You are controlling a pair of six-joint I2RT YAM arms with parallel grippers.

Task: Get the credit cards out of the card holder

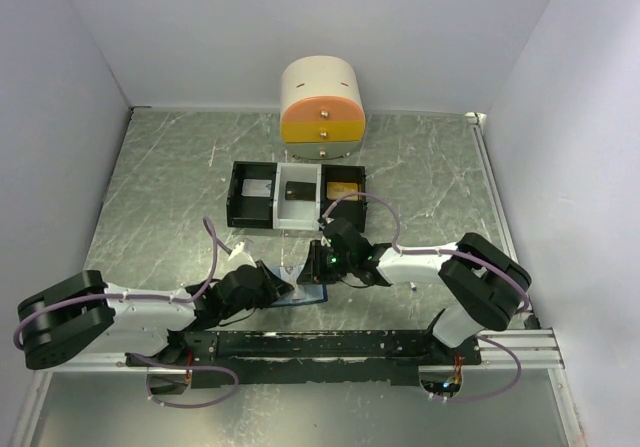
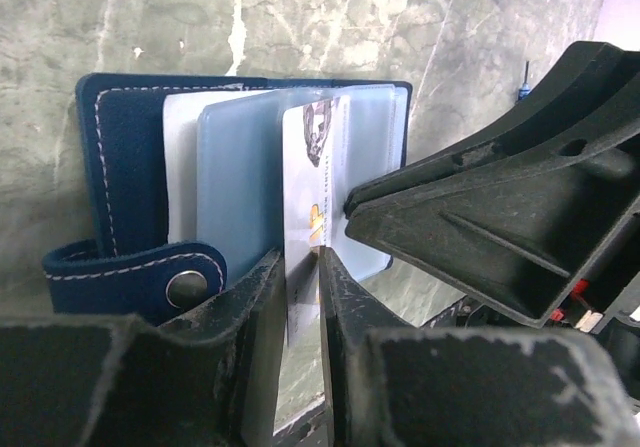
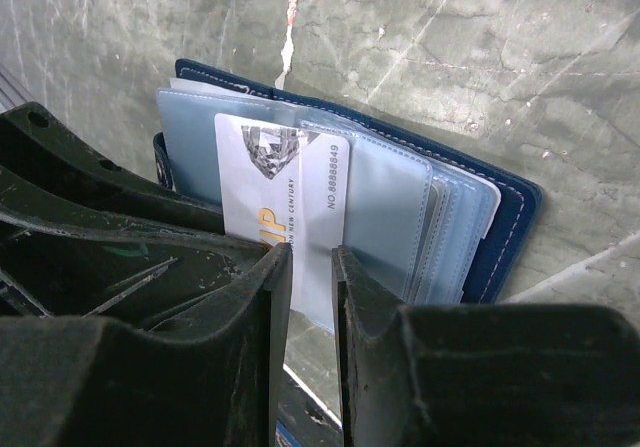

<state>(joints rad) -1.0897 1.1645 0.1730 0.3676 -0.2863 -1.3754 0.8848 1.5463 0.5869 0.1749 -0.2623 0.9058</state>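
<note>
The card holder (image 2: 125, 157) lies open on the table near the front edge, dark blue with light blue sleeves; it also shows in the top view (image 1: 303, 295) and the right wrist view (image 3: 510, 217). A white credit card (image 2: 308, 187) with gold lettering sticks halfway out of a sleeve. My left gripper (image 2: 302, 267) is nearly shut around the card's free end. My right gripper (image 3: 312, 259) comes from the opposite side, its jaws nearly together at the card (image 3: 270, 182). Both grippers meet over the holder, the left (image 1: 287, 289) and the right (image 1: 318, 267).
A black-and-white three-compartment tray (image 1: 236, 199) stands behind the holder, with a tan-gold card (image 1: 343, 189) in its right compartment and a dark one (image 1: 298, 193) in the middle. A cream and orange drawer box (image 1: 322, 112) stands at the back. The metal rail (image 1: 330, 345) runs along the front.
</note>
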